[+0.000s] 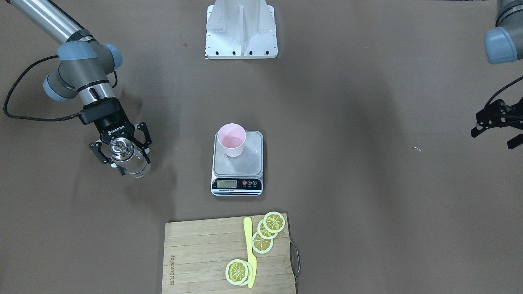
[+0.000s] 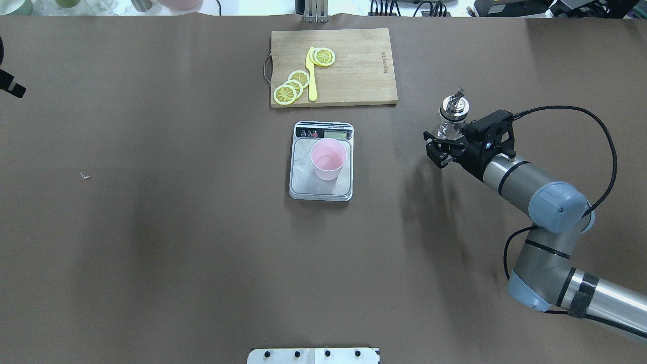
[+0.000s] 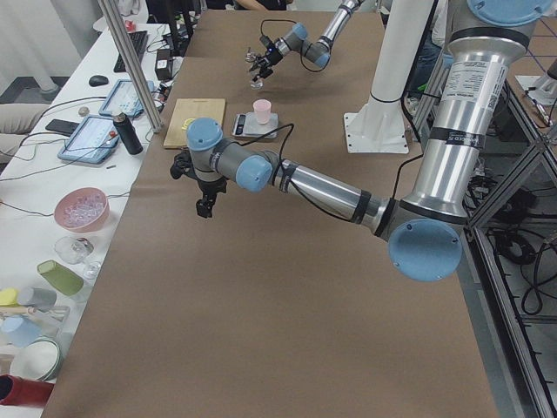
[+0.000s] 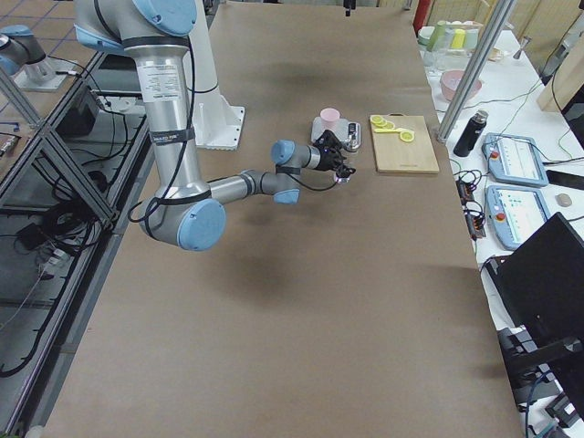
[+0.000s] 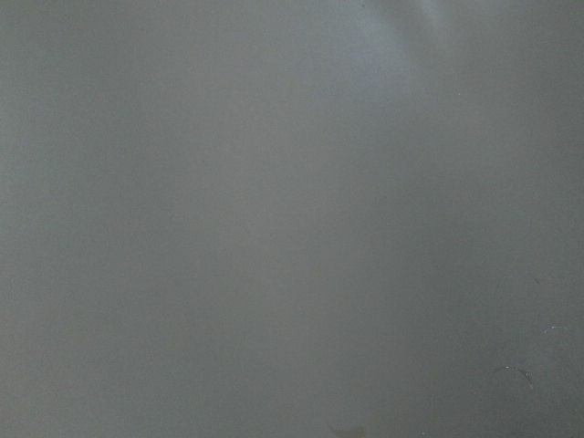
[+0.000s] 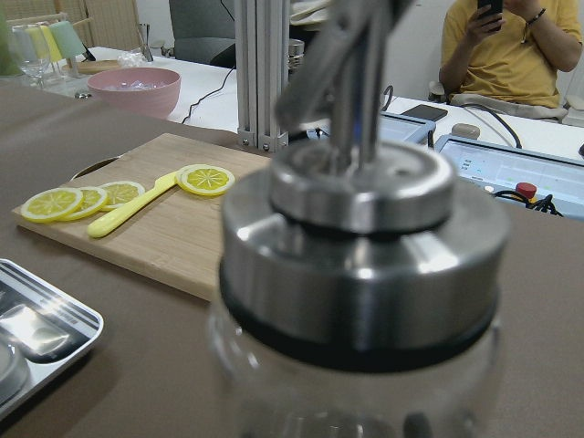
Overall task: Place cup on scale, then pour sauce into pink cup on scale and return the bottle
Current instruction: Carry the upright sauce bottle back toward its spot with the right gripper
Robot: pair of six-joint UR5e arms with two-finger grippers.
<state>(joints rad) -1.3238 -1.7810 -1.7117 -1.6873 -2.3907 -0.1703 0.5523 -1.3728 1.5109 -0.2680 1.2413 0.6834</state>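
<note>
The pale pink cup (image 1: pixel 231 140) (image 2: pixel 328 159) stands upright on the silver-grey scale (image 1: pixel 238 168) (image 2: pixel 320 190) in the middle of the table, near the platform's centre. My right gripper (image 1: pixel 131 162) (image 2: pixel 445 145) is shut on the small clear glass bottle (image 1: pixel 130 159) (image 2: pixel 451 119), held upright well off to the scale's side. Its metal pourer cap fills the right wrist view (image 6: pixel 360 228). The clear sauce (image 1: pixel 139 166) shows through the glass. My left gripper (image 1: pixel 495 136) hovers open and empty at the table's far side.
A wooden cutting board (image 1: pixel 196 253) (image 2: pixel 359 65) with lemon slices (image 2: pixel 292 86) and a yellow knife (image 2: pixel 311 76) lies beyond the scale. The robot's white base (image 1: pixel 241 30) stands on the scale's other side. A seated person (image 6: pixel 511 55) and a pink bowl (image 6: pixel 137 87) are past the table edge.
</note>
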